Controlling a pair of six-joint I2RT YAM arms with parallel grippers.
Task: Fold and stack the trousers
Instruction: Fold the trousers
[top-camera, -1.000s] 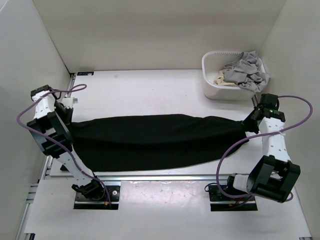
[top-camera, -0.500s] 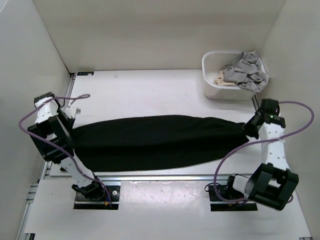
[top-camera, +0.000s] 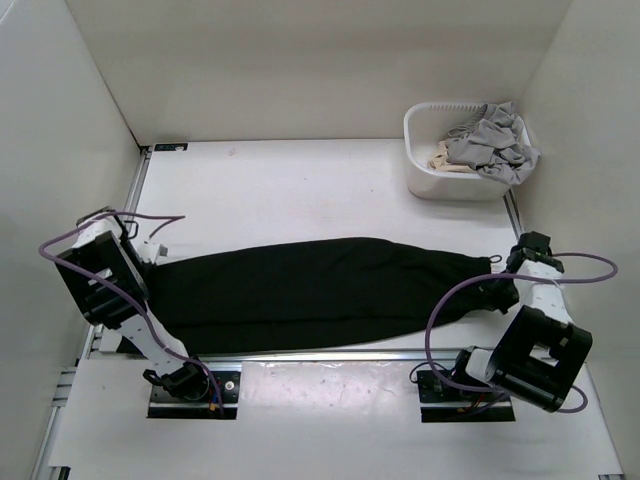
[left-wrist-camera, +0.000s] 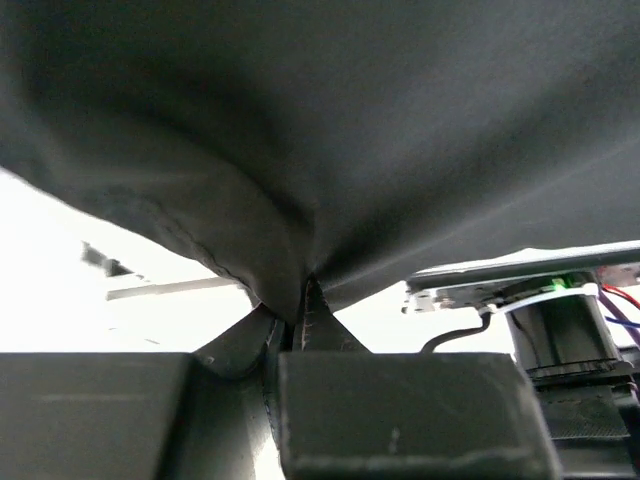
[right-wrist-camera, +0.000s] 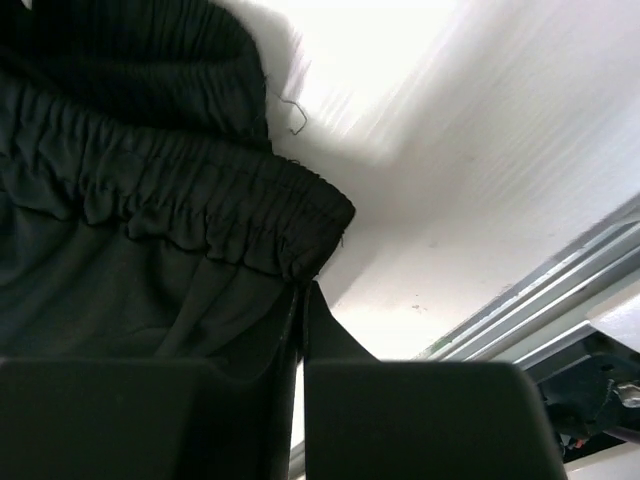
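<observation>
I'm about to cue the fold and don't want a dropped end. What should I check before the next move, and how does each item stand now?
1. Left gripper pinching the black trousers: ok, fingers shut on a fold of cloth.
2. Right gripper holding the elastic waistband: ok, shut on its edge.
3. Trousers stretched lengthwise between the arms: ok in the top view.
4. Bare table beyond the trousers for the fold: ok.
5. Laundry basket apart from the cloth: ok, at the far right.
6. Both legs lying aligned: cannot tell, the black cloth hides the seams.
</observation>
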